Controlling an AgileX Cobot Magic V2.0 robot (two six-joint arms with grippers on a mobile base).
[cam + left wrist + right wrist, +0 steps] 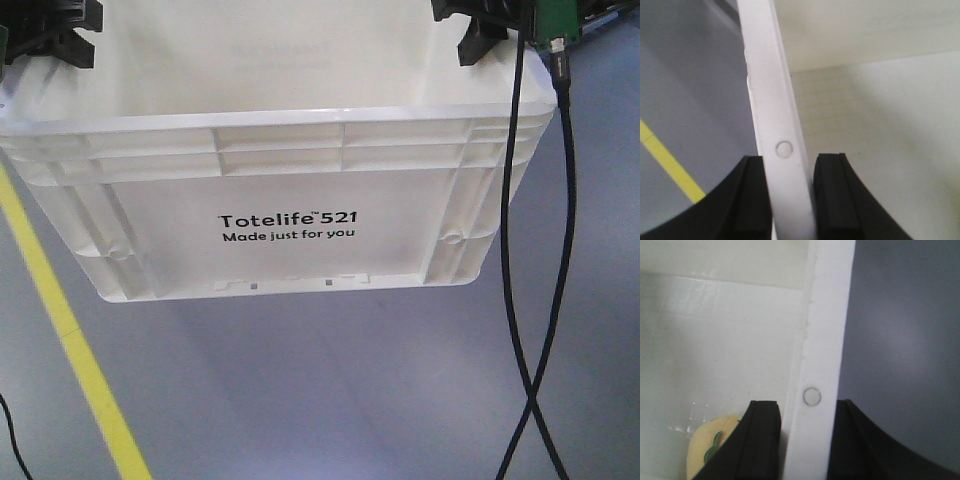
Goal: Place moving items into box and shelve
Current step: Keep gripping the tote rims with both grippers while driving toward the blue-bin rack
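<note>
A grey floor lies below and to both sides of the box. A yellow line painted on it runs slantwise past the box's left corner. Two black cables hang down in front of the box's right corner and cross lower down, just beside the right wall. Nothing else stands near.

The left claw is clamped over the left rim, one black finger outside and one inside the wall. The right claw grips the right rim the same way. Beyond both rims there is only bare floor. Whether the box's base touches the floor cannot be told.

The box is a large white plastic crate with a ribbed band under its rim and black print, "Totelife 521 Made just for you", on the near wall. Inside it, close to the right wall and partly hidden by the right claw's inner finger, sits a soft yellow bun with a green stripe.
</note>
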